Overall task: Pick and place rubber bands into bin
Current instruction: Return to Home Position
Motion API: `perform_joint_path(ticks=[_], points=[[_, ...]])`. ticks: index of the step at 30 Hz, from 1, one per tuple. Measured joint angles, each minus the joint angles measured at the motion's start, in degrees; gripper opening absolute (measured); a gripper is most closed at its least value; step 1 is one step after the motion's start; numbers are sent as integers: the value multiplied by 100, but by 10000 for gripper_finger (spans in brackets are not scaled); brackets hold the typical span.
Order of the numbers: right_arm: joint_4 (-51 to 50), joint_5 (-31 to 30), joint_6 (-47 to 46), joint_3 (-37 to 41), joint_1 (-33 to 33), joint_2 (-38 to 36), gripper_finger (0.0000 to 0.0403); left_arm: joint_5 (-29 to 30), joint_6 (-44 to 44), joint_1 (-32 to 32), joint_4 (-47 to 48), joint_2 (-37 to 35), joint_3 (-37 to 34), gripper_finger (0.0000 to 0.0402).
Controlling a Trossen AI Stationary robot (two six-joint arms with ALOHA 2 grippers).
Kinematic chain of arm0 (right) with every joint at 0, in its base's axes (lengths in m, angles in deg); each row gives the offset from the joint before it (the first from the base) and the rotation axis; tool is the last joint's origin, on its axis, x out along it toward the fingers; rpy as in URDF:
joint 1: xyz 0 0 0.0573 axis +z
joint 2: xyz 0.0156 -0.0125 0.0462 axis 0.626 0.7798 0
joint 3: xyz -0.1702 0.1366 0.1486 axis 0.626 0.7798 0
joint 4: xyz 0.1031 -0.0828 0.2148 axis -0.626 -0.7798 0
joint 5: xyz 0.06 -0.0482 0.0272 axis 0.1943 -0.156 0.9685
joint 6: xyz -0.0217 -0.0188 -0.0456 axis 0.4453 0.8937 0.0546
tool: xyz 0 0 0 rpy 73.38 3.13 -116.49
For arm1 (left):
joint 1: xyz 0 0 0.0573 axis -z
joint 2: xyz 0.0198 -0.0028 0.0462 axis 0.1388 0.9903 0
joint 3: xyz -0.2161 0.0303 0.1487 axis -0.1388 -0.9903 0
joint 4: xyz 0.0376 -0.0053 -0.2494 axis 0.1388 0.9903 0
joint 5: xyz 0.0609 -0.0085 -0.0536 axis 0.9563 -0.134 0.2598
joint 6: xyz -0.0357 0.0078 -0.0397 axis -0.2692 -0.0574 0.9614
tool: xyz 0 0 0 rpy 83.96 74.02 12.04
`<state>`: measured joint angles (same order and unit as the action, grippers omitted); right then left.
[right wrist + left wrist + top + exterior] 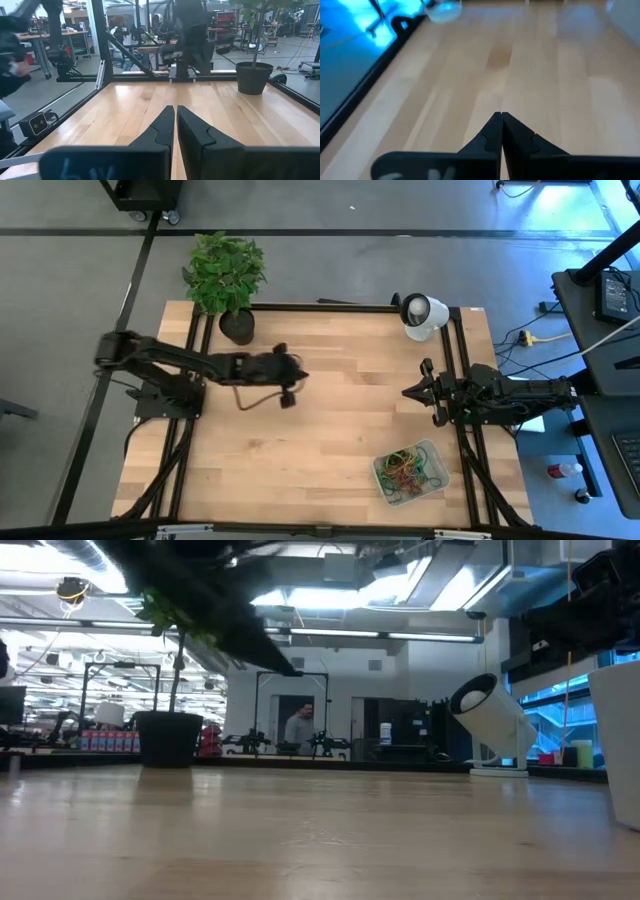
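The dark fingers (520, 137) of my left gripper (501, 116), pressed together and empty, hang over the bare pale wooden worktop (545, 75); the right gripper (175, 107) is likewise closed on nothing. I'd draw only the left one back, staying high. The overhead view shows the translucent grey plastic bin (441, 476) holding tangled coloured rubber bands (405, 470), beside the right arm (520, 392).

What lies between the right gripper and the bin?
Nothing; the high view shows only bare table between the right gripper and the bin.

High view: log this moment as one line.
left gripper shut, empty, over table | right gripper shut, empty, near right edge | rubber bands in bin
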<state>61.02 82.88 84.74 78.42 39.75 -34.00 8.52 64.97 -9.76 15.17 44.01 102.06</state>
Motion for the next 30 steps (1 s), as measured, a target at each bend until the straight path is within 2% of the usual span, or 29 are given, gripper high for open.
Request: perform_joint_path(ticks=[5, 12, 20, 30], points=[[-2, 0, -2, 0, 0, 0, 26, -194, 232, -257, -1104, -1216, -1560, 2], [0, 0, 3, 0, -2, 0, 26, 7, 771, -273, -1301, -2773, -2894, 2], [-2, 0, -6, 0, -2, 0, 26, 218, 963, -273, -1189, -4234, -3784, 2], [-2, 0, -6, 0, 0, 0, 26, 348, 1259, -273, 402, -5477, -3996, 2]])
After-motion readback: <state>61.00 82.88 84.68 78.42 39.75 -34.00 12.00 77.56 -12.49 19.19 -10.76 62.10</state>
